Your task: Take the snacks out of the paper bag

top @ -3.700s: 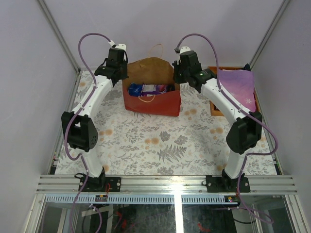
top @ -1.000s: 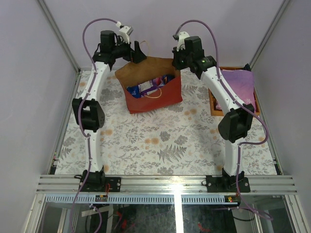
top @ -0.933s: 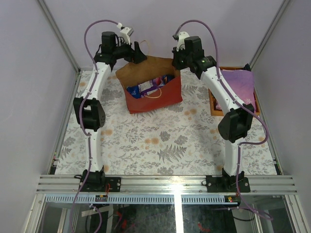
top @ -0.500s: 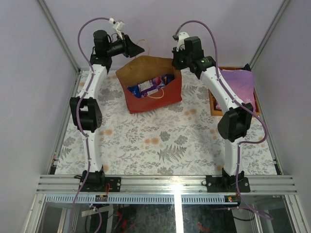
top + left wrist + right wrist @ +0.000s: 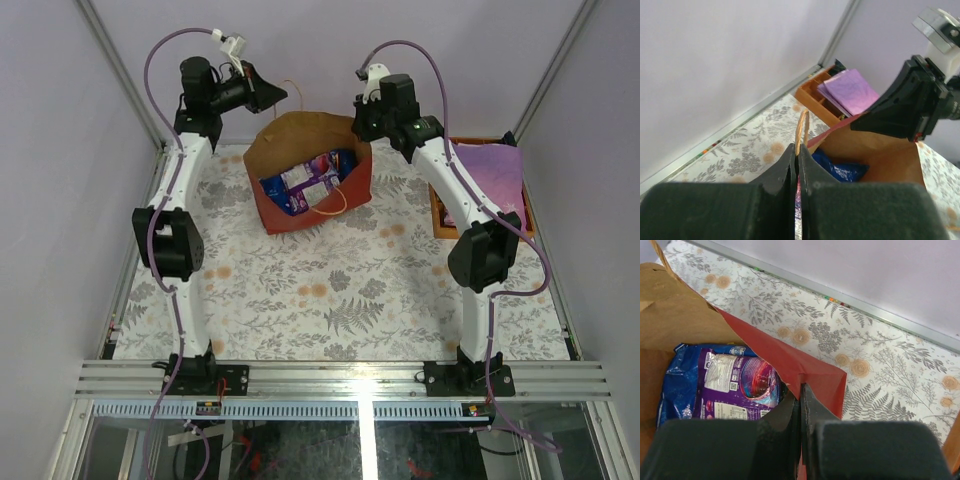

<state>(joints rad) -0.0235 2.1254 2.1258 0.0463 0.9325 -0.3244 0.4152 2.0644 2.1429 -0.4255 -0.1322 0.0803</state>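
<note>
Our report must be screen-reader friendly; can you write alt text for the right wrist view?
The right gripper is shut on the red rim of the paper bag. Inside lie a purple packet over a blue packet; a floral tablecloth shows beyond.

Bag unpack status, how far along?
Done: nothing out yet; no packet lies on the table. In hand: left end effector is shut on the cord handle, right end effector is shut on the rim of the paper bag, holding the mouth open. Left: every snack, including the blue packet and purple packet visible inside.
</note>
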